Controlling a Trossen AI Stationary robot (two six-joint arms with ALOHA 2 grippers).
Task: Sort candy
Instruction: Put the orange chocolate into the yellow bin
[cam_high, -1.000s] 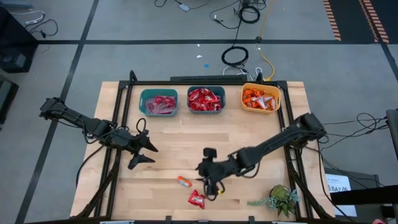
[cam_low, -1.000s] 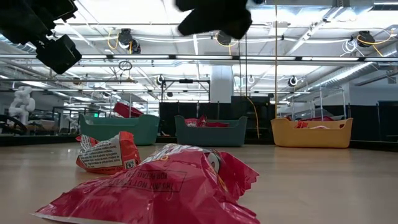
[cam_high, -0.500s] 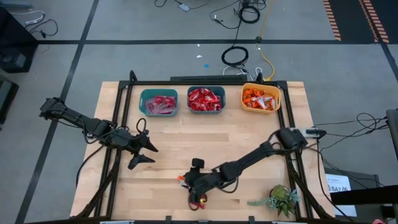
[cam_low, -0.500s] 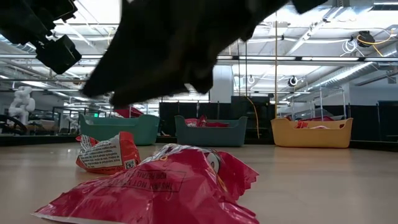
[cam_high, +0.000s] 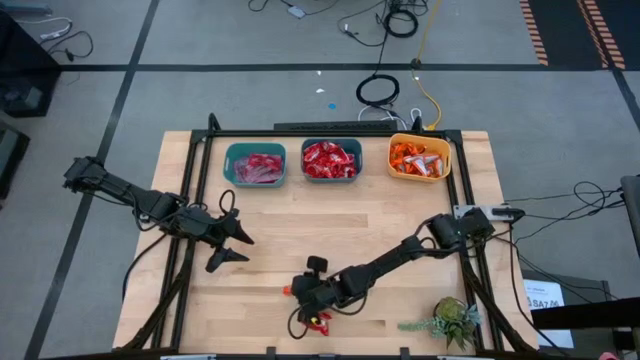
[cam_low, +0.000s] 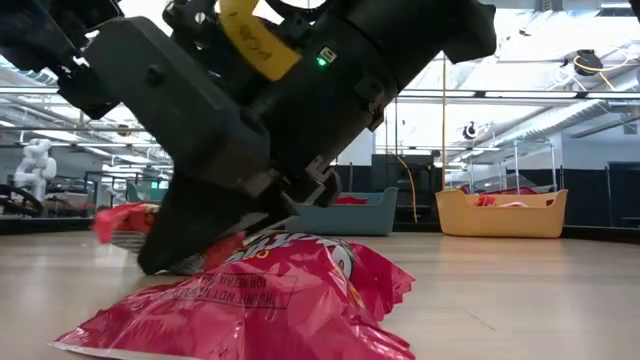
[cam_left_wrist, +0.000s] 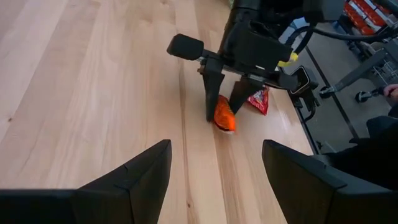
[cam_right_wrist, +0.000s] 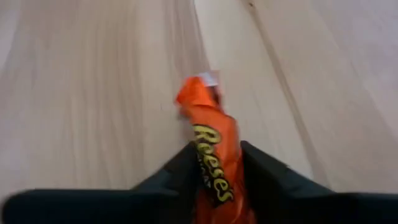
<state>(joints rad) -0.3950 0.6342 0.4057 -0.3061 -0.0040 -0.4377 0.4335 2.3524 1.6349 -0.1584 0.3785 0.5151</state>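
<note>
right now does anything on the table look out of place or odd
Two candies lie loose near the table's front edge, outside the bins: an orange candy between the right pincer's fingers, and a red candy beside it. Nothing looks spilled or damaged.

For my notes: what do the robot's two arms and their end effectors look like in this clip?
Both arms are dark, slim and jointed. The left end effector has two pointed black fingers. The right end effector is a blocky black unit with two straight narrow fingers, a yellow label with dark lettering, a small green light, and black cabling along its body.
</note>
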